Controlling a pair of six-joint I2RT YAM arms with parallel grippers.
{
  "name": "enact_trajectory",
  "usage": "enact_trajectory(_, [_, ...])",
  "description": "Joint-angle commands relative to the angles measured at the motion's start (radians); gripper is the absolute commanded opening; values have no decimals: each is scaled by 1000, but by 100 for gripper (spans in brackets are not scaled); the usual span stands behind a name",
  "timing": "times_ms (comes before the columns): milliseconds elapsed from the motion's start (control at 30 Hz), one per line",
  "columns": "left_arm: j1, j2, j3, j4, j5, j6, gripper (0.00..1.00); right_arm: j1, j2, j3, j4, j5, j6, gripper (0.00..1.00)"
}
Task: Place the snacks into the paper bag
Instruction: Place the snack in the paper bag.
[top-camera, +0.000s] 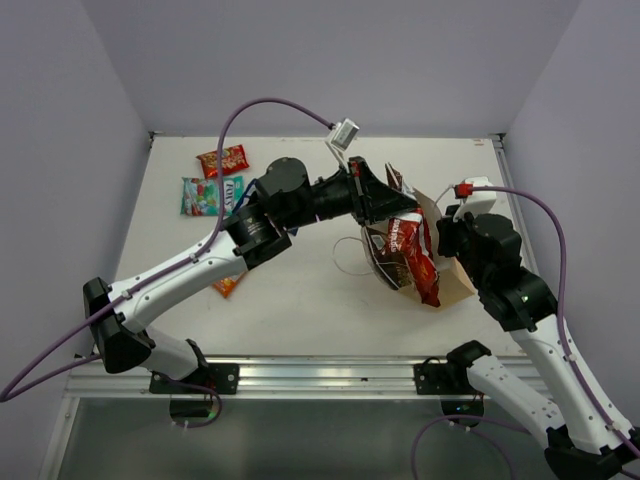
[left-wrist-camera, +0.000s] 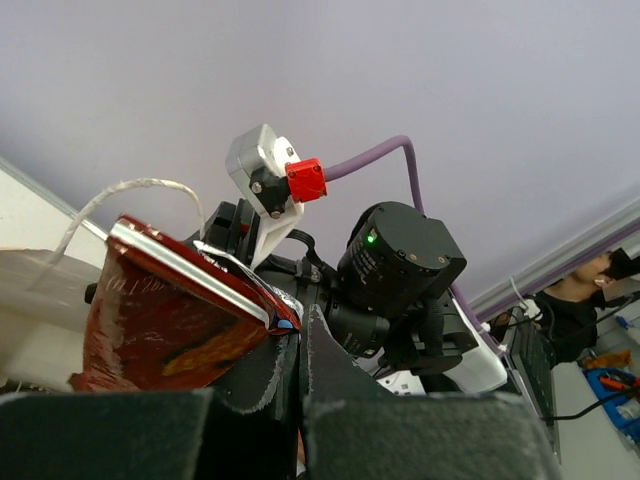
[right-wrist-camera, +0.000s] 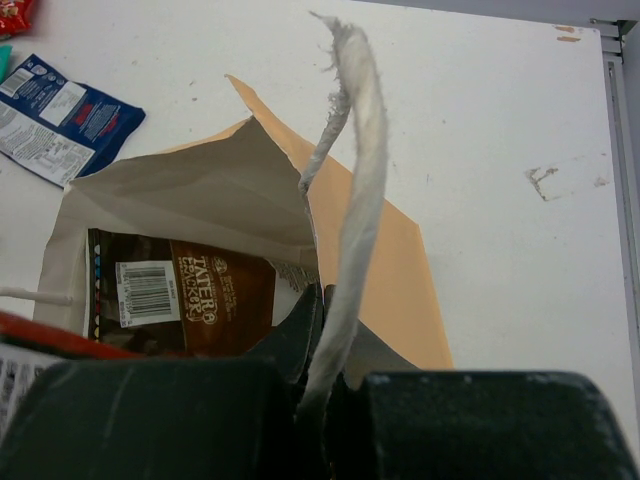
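Note:
The tan paper bag (top-camera: 457, 283) lies open at the right centre, and it also shows in the right wrist view (right-wrist-camera: 385, 270). My right gripper (top-camera: 447, 232) (right-wrist-camera: 335, 300) is shut on its white cord handle (right-wrist-camera: 355, 180). A dark brown packet (right-wrist-camera: 190, 290) and a red packet (top-camera: 415, 255) lie in the bag's mouth. My left gripper (top-camera: 385, 195) (left-wrist-camera: 300, 325) is at the bag's mouth, shut on the corner of a red packet (left-wrist-camera: 170, 320). Red (top-camera: 222, 160), teal (top-camera: 198, 196), blue-white (top-camera: 232, 190) and orange (top-camera: 228, 285) packets lie on the table at the left.
The left arm stretches across the table's middle, over the blue-white and orange packets. The bag's second white cord (top-camera: 350, 255) loops on the table left of the bag. Walls close the back and both sides. A metal rail (top-camera: 320, 375) runs along the near edge.

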Motion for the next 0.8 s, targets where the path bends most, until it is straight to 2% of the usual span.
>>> enact_trajectory(0, [-8,-12,52,30,28,13,0,4,-9,9,65,-3,12,0])
enact_trajectory(367, [1,54,108,-97,-32,62,0,6,-17,10,63,-6,12,0])
enact_trajectory(767, [116,86,101,-103,-35,50,0,4,-18,9,69,-14,11,0])
